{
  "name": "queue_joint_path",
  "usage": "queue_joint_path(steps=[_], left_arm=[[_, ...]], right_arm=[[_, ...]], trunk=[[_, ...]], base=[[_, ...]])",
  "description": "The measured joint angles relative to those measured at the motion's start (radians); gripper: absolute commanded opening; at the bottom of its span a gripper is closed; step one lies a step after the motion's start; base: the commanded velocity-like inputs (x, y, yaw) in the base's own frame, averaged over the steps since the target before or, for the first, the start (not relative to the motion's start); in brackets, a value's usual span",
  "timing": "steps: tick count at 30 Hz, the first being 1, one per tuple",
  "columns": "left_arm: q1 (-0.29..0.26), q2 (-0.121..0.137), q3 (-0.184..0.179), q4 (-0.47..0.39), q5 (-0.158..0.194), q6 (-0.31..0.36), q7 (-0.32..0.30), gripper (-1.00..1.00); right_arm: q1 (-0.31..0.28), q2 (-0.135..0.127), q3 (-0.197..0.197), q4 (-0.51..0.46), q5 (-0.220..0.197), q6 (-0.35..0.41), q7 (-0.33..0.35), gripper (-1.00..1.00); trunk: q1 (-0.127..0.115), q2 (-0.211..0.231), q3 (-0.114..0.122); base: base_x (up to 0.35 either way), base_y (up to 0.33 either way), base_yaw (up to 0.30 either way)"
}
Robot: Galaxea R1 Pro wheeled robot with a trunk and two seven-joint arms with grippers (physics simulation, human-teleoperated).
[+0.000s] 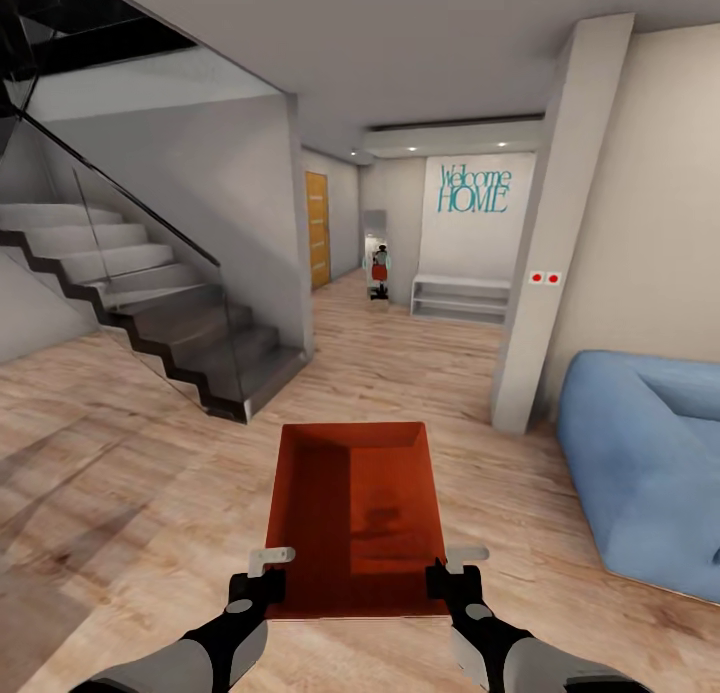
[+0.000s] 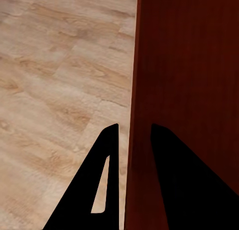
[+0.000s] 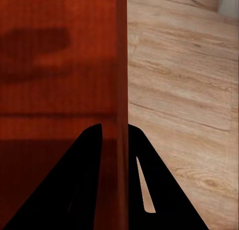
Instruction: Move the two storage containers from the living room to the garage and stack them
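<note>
Carried at six o'clock above the living room's wood floor, the orange-red container hangs between the left gripper and right gripper, fingers clamped over opposite thin walls, which look smooth, light and slip-prone

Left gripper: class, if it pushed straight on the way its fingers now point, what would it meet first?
The left gripper already straddles the storage container's side wall, so it would slide along that wall; beyond lies wood floor, probably.
</note>
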Motion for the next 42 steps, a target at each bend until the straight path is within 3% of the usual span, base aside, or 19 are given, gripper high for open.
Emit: queue_joint_path(steps=[21, 42], left_arm=[[0.0, 0.0, 0.0, 0.0, 0.0, 0.0, -0.001, -1.0], [0.0, 0.0, 0.0, 0.0, 0.0, 0.0, 0.0, -1.0]], right_arm=[[0.0, 0.0, 0.001, 0.0, -0.001, 0.0, 0.0, -1.0], [0.0, 0.0, 0.0, 0.0, 0.0, 0.0, 0.0, -1.0]], trunk=[[0.0, 0.0, 0.0], [0.0, 0.0, 0.0]], base=[[0.321, 0.0, -0.124], [0.321, 0.0, -0.007]])
